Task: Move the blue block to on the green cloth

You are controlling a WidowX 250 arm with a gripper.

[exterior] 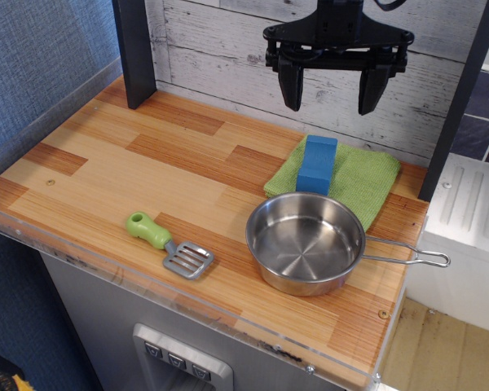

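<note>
The blue block (317,164) stands on the left part of the light green cloth (360,177) at the back right of the wooden table, just behind the steel pan. My black gripper (329,103) hangs open and empty well above the block, its two fingers spread wide in front of the white plank wall. Nothing is between the fingers.
A steel pan (306,242) with a wire handle pointing right sits in front of the cloth. A green-handled metal spatula (169,244) lies near the front edge. A dark post (134,53) stands at the back left. The table's right edge (407,244) is close to the pan.
</note>
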